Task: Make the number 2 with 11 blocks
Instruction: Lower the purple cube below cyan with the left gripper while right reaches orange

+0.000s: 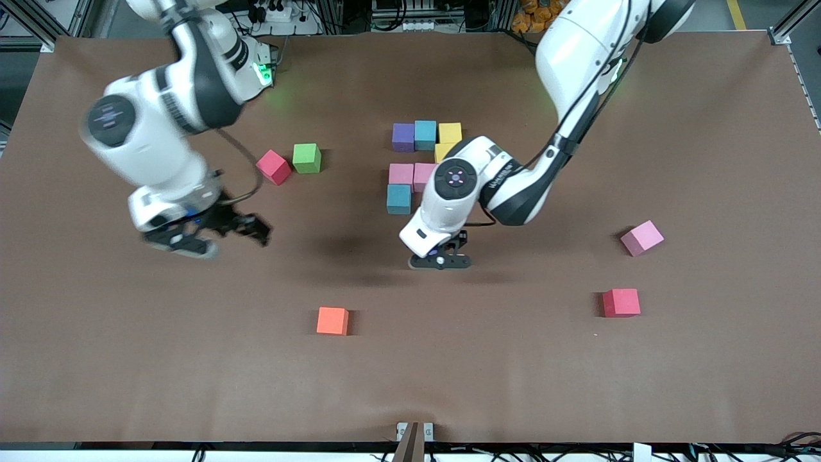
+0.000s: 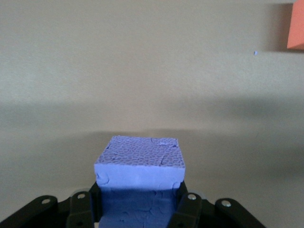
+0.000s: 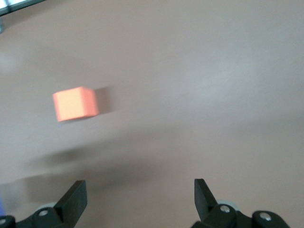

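Observation:
A partial figure of cubes lies mid-table: purple [image 1: 403, 136], blue [image 1: 424, 135] and yellow [image 1: 449, 133] in a row, a second yellow [image 1: 441, 152] partly hidden by the left arm, two pink [image 1: 401, 174] [image 1: 423, 173], and a blue one [image 1: 398, 199]. My left gripper [image 1: 441, 261] [image 2: 137, 209] is shut on a purple cube [image 2: 140, 168] over bare mat just clear of that figure. My right gripper [image 1: 211, 234] [image 3: 140, 199] is open and empty over bare mat, with an orange cube [image 1: 332, 321] [image 3: 75, 103] on the mat some way off.
A dark pink-red cube [image 1: 274, 167] and a green cube [image 1: 306, 158] sit together toward the right arm's end. A pink cube [image 1: 641, 238] and a red cube [image 1: 621, 302] lie toward the left arm's end. The brown mat [image 1: 128, 359] covers the table.

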